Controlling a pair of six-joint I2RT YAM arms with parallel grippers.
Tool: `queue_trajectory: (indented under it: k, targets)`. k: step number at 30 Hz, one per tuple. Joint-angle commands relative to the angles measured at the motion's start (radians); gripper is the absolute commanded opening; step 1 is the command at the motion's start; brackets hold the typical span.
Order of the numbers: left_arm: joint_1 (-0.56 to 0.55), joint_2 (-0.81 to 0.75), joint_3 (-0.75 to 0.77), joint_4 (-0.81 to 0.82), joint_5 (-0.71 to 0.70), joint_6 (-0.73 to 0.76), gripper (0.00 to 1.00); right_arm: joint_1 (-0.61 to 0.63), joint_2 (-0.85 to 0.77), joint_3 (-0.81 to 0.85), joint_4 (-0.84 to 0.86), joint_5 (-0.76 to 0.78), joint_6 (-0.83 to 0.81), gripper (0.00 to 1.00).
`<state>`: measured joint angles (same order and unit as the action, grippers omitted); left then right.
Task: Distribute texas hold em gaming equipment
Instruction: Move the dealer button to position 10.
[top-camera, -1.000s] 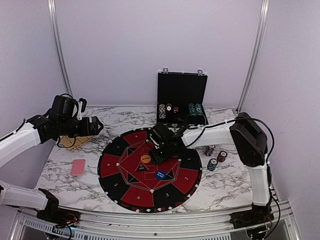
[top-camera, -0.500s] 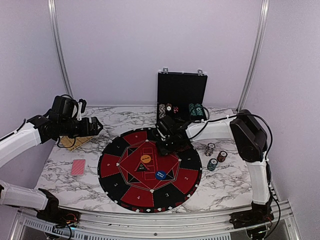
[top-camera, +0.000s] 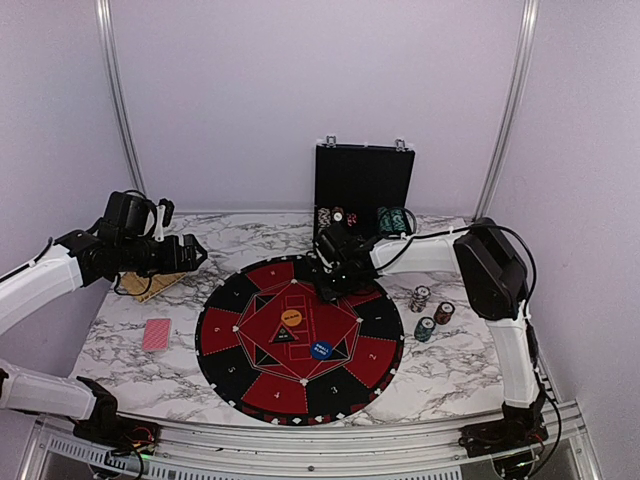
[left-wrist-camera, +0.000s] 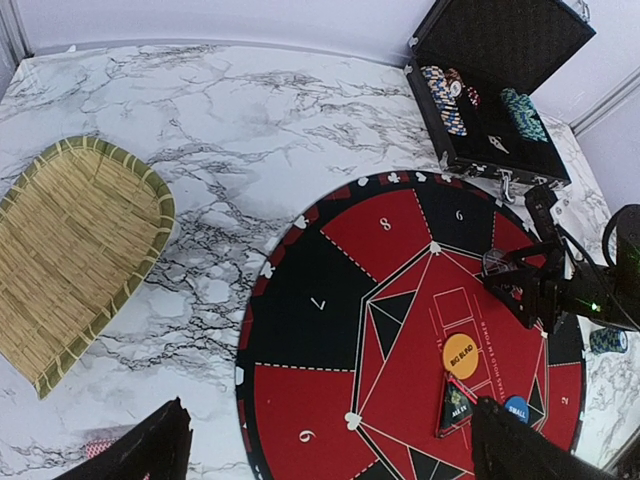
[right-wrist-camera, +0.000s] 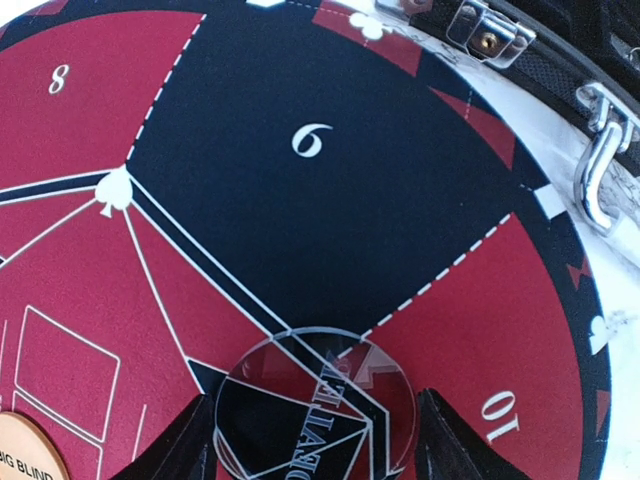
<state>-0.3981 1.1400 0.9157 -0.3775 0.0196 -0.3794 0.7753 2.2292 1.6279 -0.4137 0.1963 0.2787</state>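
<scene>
1. Bamboo-weave tray (left-wrist-camera: 80, 250) lies far left on the marble table (top-camera: 150, 365).
2. Red-backed card (top-camera: 157, 334) lies flat on the table in front of the tray and left of the mat, well apart from both grippers.
3. Left gripper (top-camera: 195, 252) hangs over the tray end of the table. Its fingers (left-wrist-camera: 150, 455) are spread wide with nothing between them.
4. Round numbered mat (top-camera: 300, 340), black and red, sits mid-table. Orange disc (top-camera: 291, 317) and blue disc (top-camera: 321, 350) lie on its centre panel, with a small black triangular marker (left-wrist-camera: 455, 405) between them. All three sit nearer the arm bases than the right gripper and do not touch it.
5. Right gripper (top-camera: 332, 288) is low over the mat's far edge, by sector 6. Clear disc (right-wrist-camera: 315, 420) sits right between its fingers (right-wrist-camera: 185, 445), one finger at each side of the rim, pinched onto it as far as the wrist view shows. Cannot tell whether the disc is lifted or resting on the mat.
6. Black case (top-camera: 363, 195) stands open just behind the mat, beyond the right gripper. It holds grey-white case chips (top-camera: 325, 217) and teal case chips (top-camera: 395, 218) in rows.
7. Right of the mat on the table are three short stacks close together: grey-white stack (top-camera: 420, 298), dark red stack (top-camera: 443, 313) and teal stack (top-camera: 425, 329). All are apart from the right gripper.
</scene>
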Motion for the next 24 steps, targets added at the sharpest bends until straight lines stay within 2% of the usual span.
queue_trajectory:
  k: [1,4,11,19,24]
  targets:
    - [0.007,0.009,-0.009,0.015,0.018,-0.006,0.99,-0.012,0.024,0.023,-0.039,0.004,-0.013,0.66]
    - [0.008,0.009,-0.011,0.016,0.022,-0.006,0.99,-0.013,0.016,0.023,-0.040,-0.016,-0.015,0.74]
    - [0.010,0.006,-0.011,0.016,0.023,-0.006,0.99,0.001,-0.037,0.031,-0.063,-0.019,-0.016,0.79]
    - [0.015,0.004,-0.012,0.018,0.026,-0.008,0.99,0.064,-0.113,-0.028,-0.100,0.004,0.006,0.77]
    - [0.017,0.007,-0.011,0.020,0.031,-0.008,0.99,0.134,-0.179,-0.124,-0.080,-0.052,0.039,0.74]
